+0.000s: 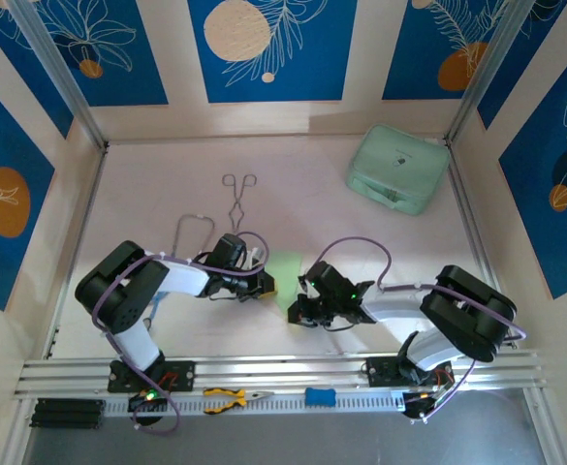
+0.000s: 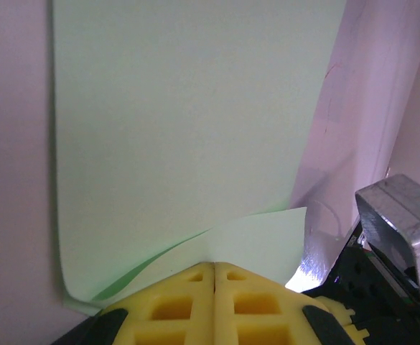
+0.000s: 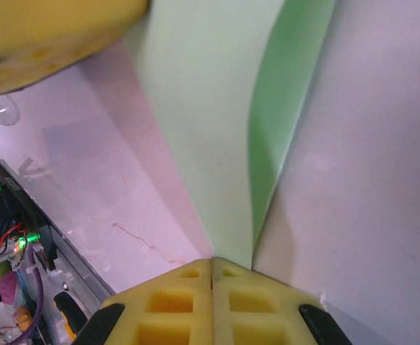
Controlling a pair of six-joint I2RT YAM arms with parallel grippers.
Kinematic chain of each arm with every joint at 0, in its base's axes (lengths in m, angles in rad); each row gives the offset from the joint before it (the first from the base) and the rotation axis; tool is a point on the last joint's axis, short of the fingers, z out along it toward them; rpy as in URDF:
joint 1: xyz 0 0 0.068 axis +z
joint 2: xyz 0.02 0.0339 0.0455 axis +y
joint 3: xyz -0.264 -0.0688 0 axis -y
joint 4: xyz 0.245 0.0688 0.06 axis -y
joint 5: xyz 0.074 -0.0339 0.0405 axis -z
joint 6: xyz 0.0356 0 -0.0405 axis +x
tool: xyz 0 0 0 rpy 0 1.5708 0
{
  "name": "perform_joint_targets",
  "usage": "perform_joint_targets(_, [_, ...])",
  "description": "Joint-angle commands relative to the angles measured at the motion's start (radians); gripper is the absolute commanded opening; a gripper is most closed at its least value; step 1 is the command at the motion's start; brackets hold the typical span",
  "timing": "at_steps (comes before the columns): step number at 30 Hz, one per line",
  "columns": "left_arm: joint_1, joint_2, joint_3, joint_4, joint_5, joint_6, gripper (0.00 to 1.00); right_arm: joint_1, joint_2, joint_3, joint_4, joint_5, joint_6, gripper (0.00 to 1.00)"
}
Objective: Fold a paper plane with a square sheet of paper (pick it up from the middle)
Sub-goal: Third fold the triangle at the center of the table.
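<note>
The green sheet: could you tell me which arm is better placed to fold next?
Likely left: the left gripper holds the sheet by a curled edge, flat paper ahead; the right gripper pinches the opposite edge.

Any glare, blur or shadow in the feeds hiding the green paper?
Top external: even light, sharp, and the pale sheet of paper clearly stands out from the table. Left wrist: sheet sharp, bright glare patch on the table beside it. Right wrist: blurred yellow shape top left, shadowed band along the sheet's fold.

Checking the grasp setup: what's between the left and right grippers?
The light-green paper sheet, pinched by left gripper and right gripper from opposite sides; top view shows it.
</note>
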Motion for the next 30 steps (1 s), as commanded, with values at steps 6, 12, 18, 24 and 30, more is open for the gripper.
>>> perform_joint_targets(6, [-0.003, 0.033, -0.009, -0.091, -0.045, 0.026, 0.00, 0.016, -0.131, 0.002, -0.149, 0.018, 0.019, 0.09])
perform_joint_targets(12, [-0.004, 0.026, -0.009, -0.085, -0.041, 0.027, 0.00, -0.045, -0.157, 0.046, -0.134, 0.007, 0.005, 0.11])
perform_joint_targets(18, [-0.005, 0.038, -0.010, -0.068, -0.030, 0.020, 0.00, -0.072, 0.004, 0.164, -0.091, -0.028, -0.006, 0.10])
perform_joint_targets(24, [-0.006, 0.038, -0.010, -0.063, -0.024, 0.022, 0.00, -0.073, 0.168, 0.196, -0.040, -0.064, 0.022, 0.10])
perform_joint_targets(30, [-0.006, 0.033, -0.010, -0.078, -0.034, 0.027, 0.00, -0.035, 0.217, 0.057, 0.064, -0.079, 0.096, 0.09])
